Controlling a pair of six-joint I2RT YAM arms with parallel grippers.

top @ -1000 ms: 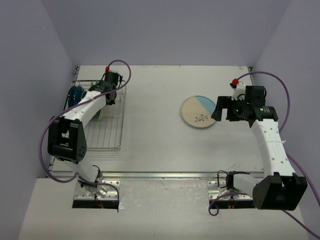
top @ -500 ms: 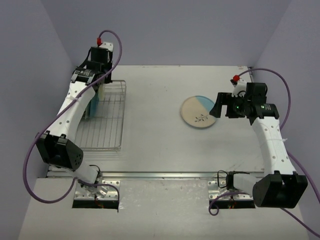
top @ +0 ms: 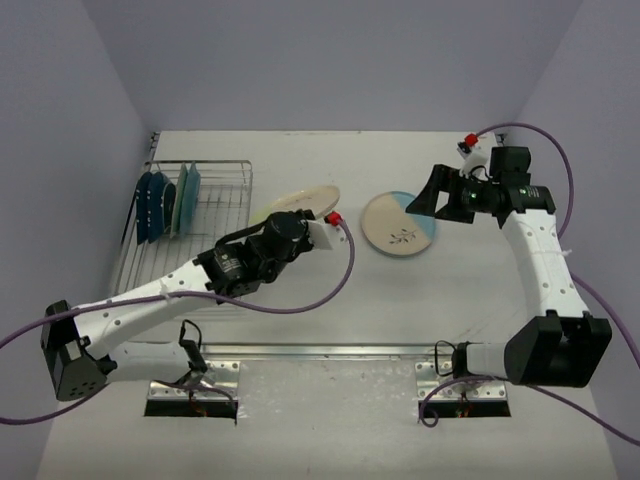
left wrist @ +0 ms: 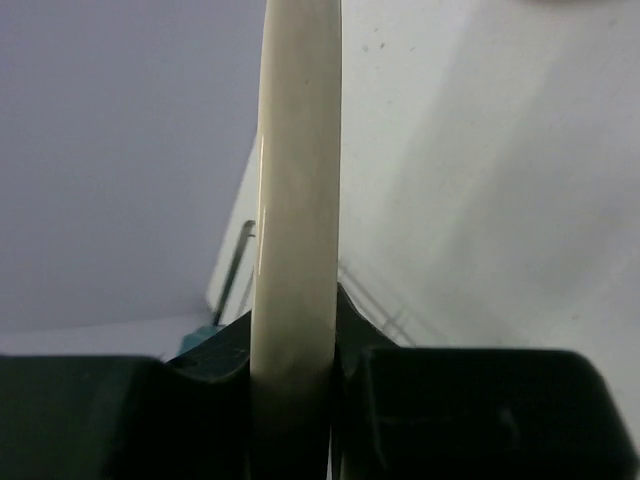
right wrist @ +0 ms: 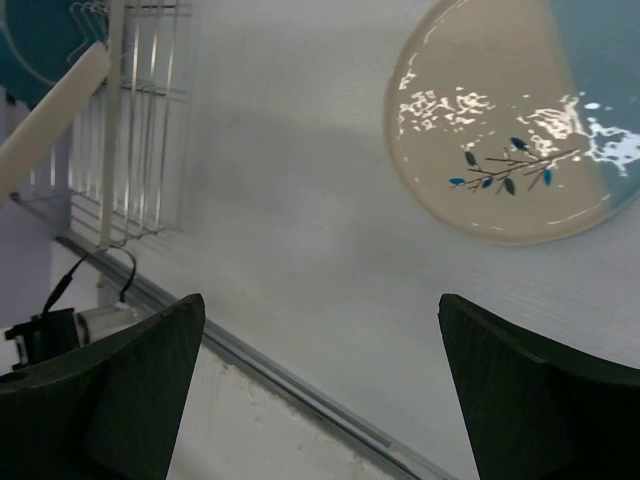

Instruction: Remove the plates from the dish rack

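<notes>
My left gripper (top: 291,219) is shut on a cream plate (top: 296,202) and holds it in the air just right of the dish rack (top: 222,262). In the left wrist view the plate (left wrist: 297,180) stands edge-on between the jaws of my gripper (left wrist: 297,345). Dark blue and teal plates (top: 152,205) and a pale blue plate (top: 188,197) stand upright at the rack's far left. A cream-and-light-blue plate with a dark sprig (top: 398,224) lies flat on the table; it also shows in the right wrist view (right wrist: 505,130). My right gripper (top: 437,196) is open and empty above that plate's right edge, also in its own view (right wrist: 320,340).
The table's metal front rail (top: 330,350) runs between the two arm bases. Purple cables loop from both arms. The right wrist view shows the rack's near corner (right wrist: 130,130), the held cream plate (right wrist: 55,110) and a teal plate (right wrist: 40,40) behind it.
My left arm has swung from the far end of the rack to the right and nearer, with the cream plate now in its gripper. My right gripper has shifted slightly back.
</notes>
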